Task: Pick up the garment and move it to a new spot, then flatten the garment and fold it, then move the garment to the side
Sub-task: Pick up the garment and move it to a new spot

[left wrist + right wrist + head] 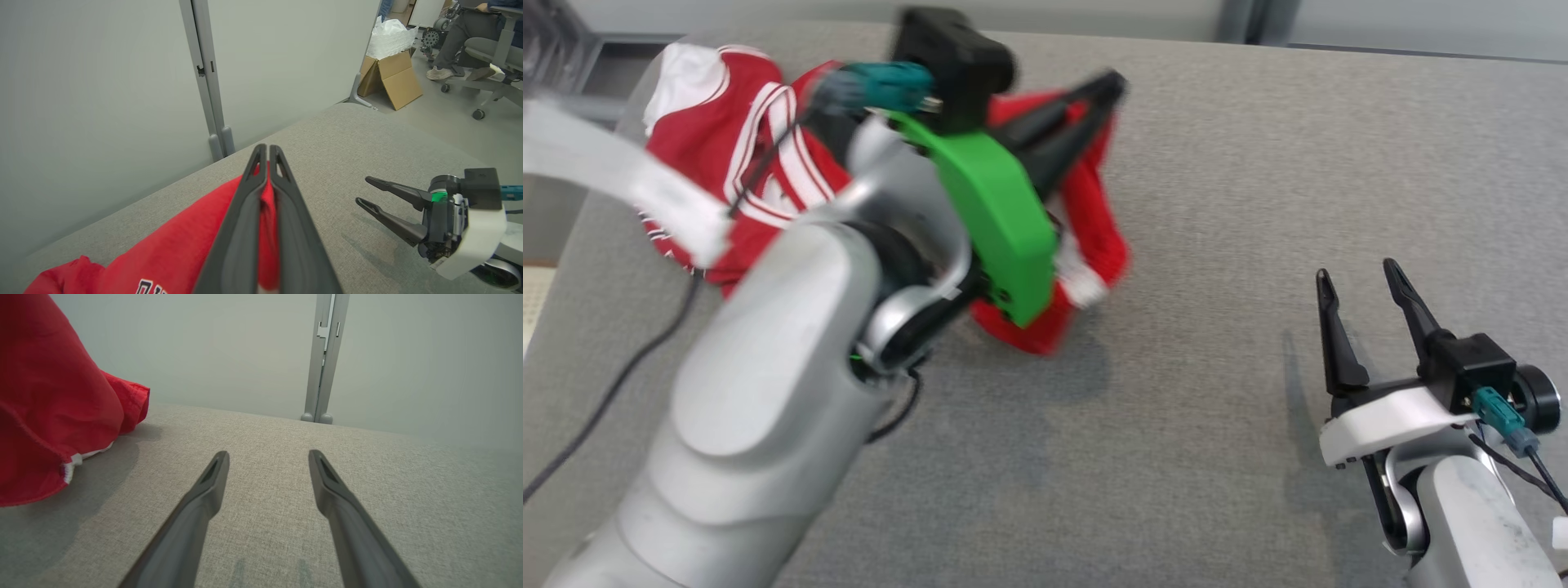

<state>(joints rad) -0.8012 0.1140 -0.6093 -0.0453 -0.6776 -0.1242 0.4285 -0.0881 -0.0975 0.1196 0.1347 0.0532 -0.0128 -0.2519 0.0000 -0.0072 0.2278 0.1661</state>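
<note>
The red sports top (711,139) lies bunched in the upper left of the head view, on the grey fabric worktop (1217,204). White stripes run along it, and the left wrist view shows part of some lettering at the bottom edge. The left claw (1112,85) reaches over the heap toward the upper middle of the frame, blurred there. In its own wrist view its two fingers are pressed together with a fold of red cloth pinched between them.

The right claw (1357,273) sits at the lower right of the head view, well apart from the top, its fingers spread wide and holding nothing.

In the upper right of the left wrist view a cardboard box (392,77) stands on the floor beside an office chair (490,61).
</note>
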